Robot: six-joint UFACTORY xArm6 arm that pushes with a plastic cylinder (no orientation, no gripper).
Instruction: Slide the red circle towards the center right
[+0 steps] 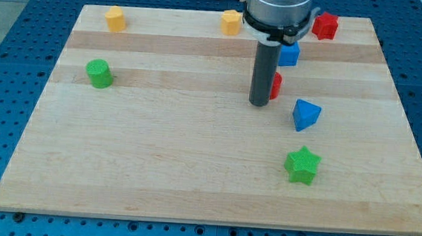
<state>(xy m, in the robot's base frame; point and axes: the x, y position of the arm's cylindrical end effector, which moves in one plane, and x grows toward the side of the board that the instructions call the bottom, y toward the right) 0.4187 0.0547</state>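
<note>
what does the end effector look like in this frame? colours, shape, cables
A straight dark grey cylindrical rod; my tip is its flat, blunt lower end. Above the rod sits a wider silver-grey metal housing ringed by a black clamp band. No cables or markings are visible.

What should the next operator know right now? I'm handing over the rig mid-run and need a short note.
My tip: down on the board, right against the view's left side of the red circle, which it mostly hides.
Red circle: just right of the board's centre, upper half. Blue block above it, blue block to its lower right.
Done: tip placed for a rightward push.
Left: slide the circle to the centre right, probably passing between the two blue blocks.
</note>
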